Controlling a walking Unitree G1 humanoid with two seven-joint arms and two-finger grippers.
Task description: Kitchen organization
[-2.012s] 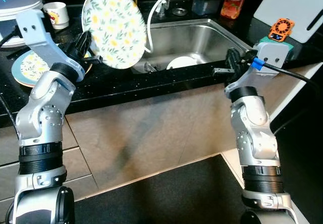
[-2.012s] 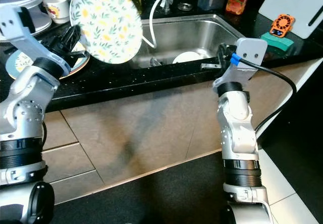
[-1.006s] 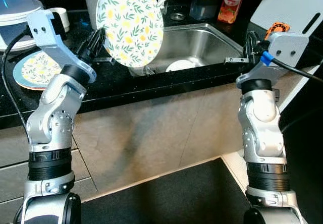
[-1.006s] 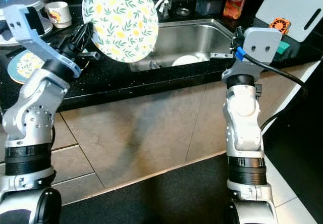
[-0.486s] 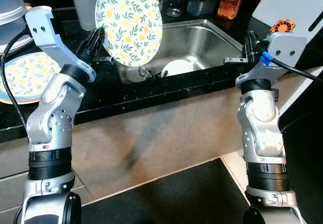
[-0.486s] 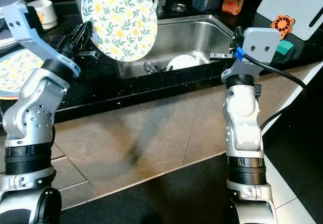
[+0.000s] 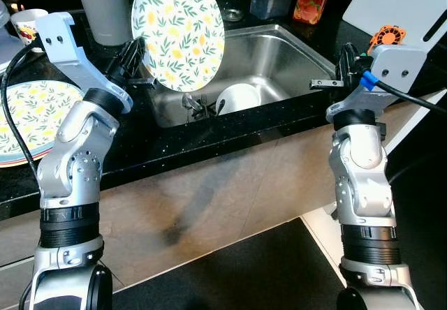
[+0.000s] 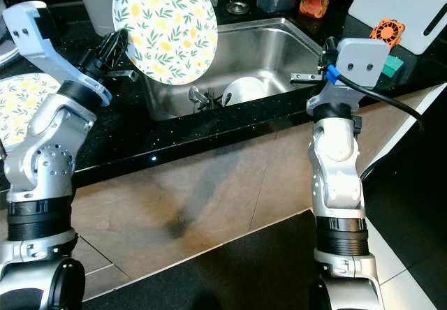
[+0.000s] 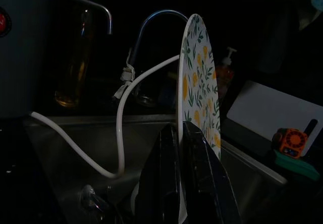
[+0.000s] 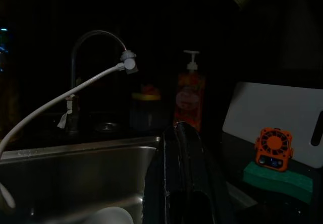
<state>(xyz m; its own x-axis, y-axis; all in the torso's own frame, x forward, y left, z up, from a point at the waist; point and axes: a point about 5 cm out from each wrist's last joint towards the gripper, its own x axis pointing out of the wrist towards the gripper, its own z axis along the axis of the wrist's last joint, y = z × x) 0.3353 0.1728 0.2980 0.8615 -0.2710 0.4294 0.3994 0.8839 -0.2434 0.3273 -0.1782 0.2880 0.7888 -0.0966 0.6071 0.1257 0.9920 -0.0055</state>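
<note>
steel sink (image 7: 279, 52), floral plate (image 7: 179, 31) (round)

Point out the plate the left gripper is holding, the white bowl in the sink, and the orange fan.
floral plate (image 7: 179, 32), left eye view, centre of its face.
white bowl (image 7: 238, 98), left eye view, its rim.
orange fan (image 10: 273, 149), right wrist view, its grille.

Sink (image 7: 293, 52) brushed steel; counter (image 7: 174, 132) glossy blk.

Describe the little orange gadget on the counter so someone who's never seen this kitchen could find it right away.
Start at the steel sink and look to the black counter on its right. There, in front of the white cutting board, the small orange gadget sits on a green sponge. Its round fan-like grille sets it apart.
</note>
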